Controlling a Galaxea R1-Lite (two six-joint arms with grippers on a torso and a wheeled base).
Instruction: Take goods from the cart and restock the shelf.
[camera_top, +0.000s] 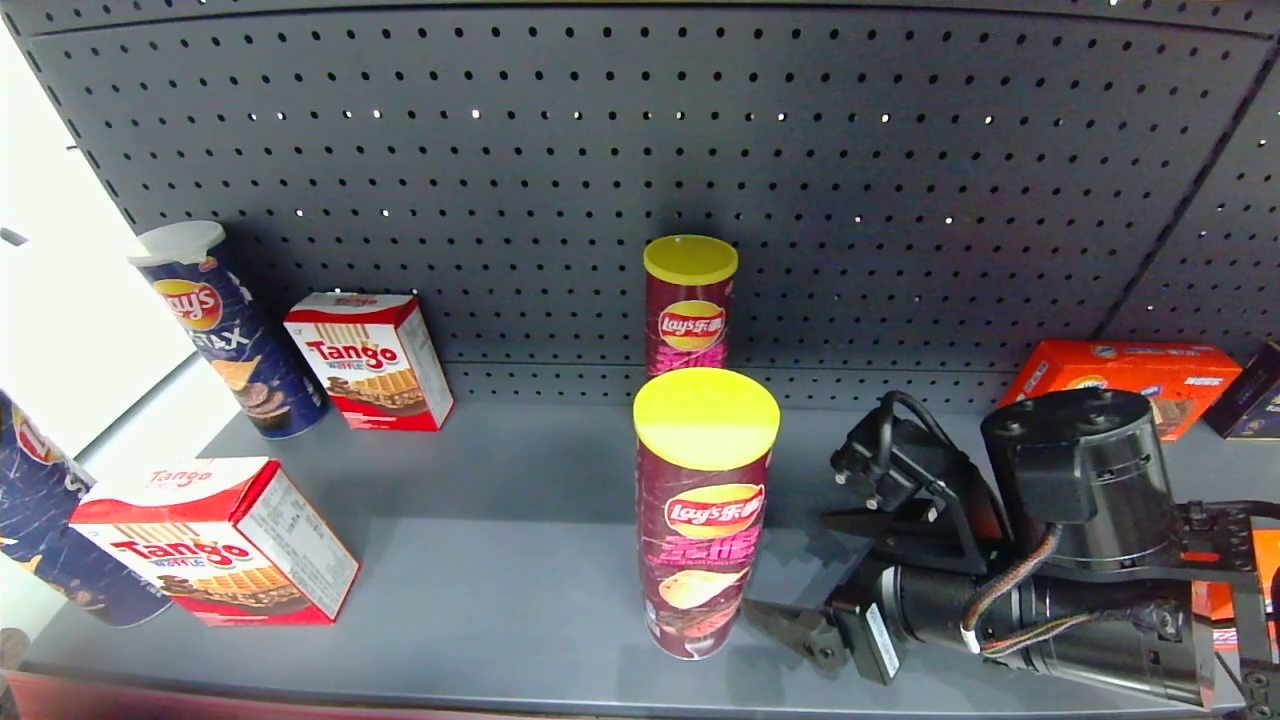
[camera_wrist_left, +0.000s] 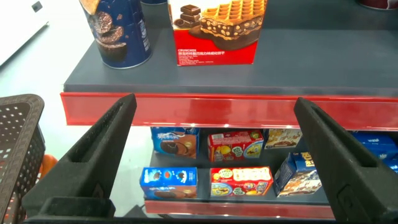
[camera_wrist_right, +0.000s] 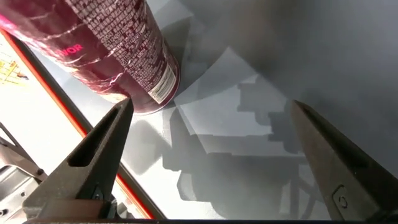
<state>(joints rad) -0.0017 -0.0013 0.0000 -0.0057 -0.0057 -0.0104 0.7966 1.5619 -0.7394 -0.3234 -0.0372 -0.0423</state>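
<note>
Head view: maroon chip canister (camera_top: 705, 510) upright near the shelf (camera_top: 480, 570) front, twin canister (camera_top: 690, 300) behind. Right wrist: right pincer (camera_wrist_right: 211, 106) gaping wide, empty, beside the canister base; top cut off. Left wrist: left pincer (camera_wrist_left: 214, 102) spread wide, empty, facing the shelf's red edge.

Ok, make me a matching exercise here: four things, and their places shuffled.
1 front maroon can
2 white-lidded blue can
3 orange box
4 right gripper

A far right, at the back
B left rear, beside a wafer box
C open, by the front can's base
D shelf middle, near the front

1-D, 2-B, 3-A, 4-C
</note>
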